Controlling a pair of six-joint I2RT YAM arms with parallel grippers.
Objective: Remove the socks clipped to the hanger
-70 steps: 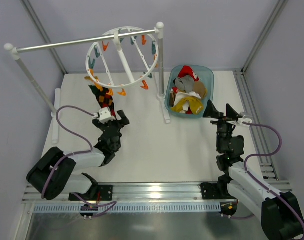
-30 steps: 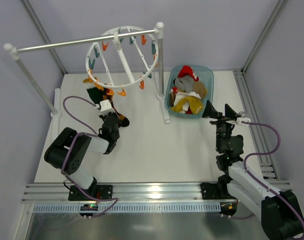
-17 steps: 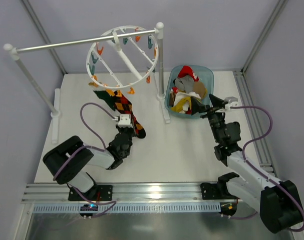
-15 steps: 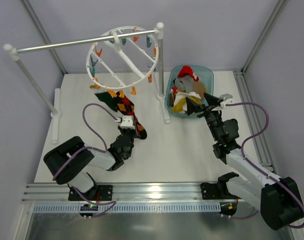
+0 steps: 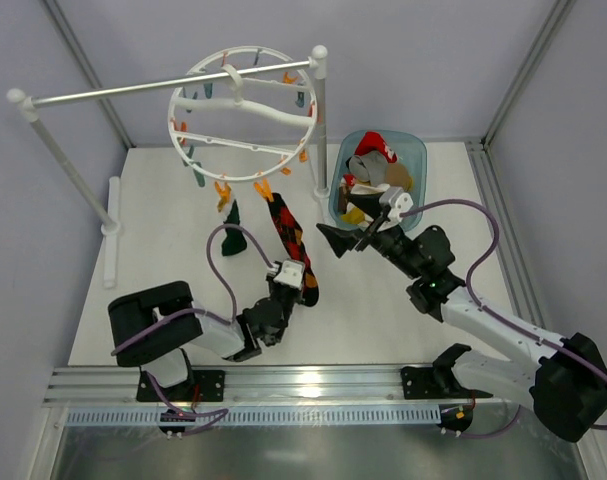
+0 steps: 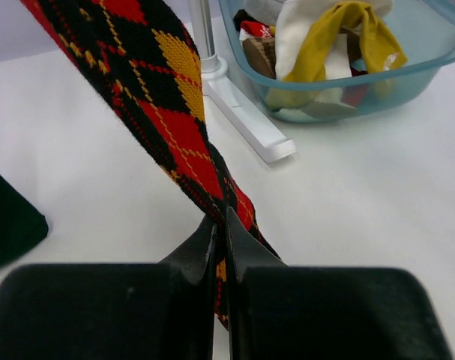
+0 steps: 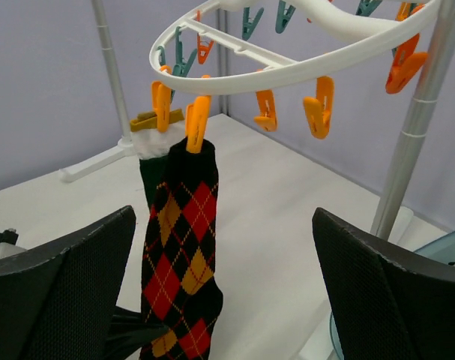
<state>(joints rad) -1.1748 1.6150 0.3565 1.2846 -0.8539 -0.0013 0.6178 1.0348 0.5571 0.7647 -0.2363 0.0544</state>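
The white round hanger (image 5: 189, 149) hangs tilted on the rail. A dark argyle sock (image 5: 286, 231) is clipped to it by an orange clip (image 7: 197, 123) and stretched down toward the near edge. My left gripper (image 5: 300, 281) is shut on the sock's toe end (image 6: 184, 129), low over the table. A dark green sock (image 5: 231, 238) hangs from a neighbouring clip. My right gripper (image 5: 339, 240) is open and faces the argyle sock (image 7: 181, 251) from the right without touching it. In the right wrist view the sock hangs just left of the middle of that gripper's wide gap (image 7: 223, 216).
A teal basket (image 5: 419, 152) holding several loose socks, yellow (image 6: 339, 30) and white among them, stands at the back right. The white rail stand's right post (image 5: 321, 120) and foot (image 6: 249, 124) stand between hanger and basket. Its left post (image 5: 68, 165) is at the far left.
My left gripper has drawn the argyle sock right and toward the near edge, and the hanger has swung and turned. My right arm has swept left from the basket toward the sock, still open.
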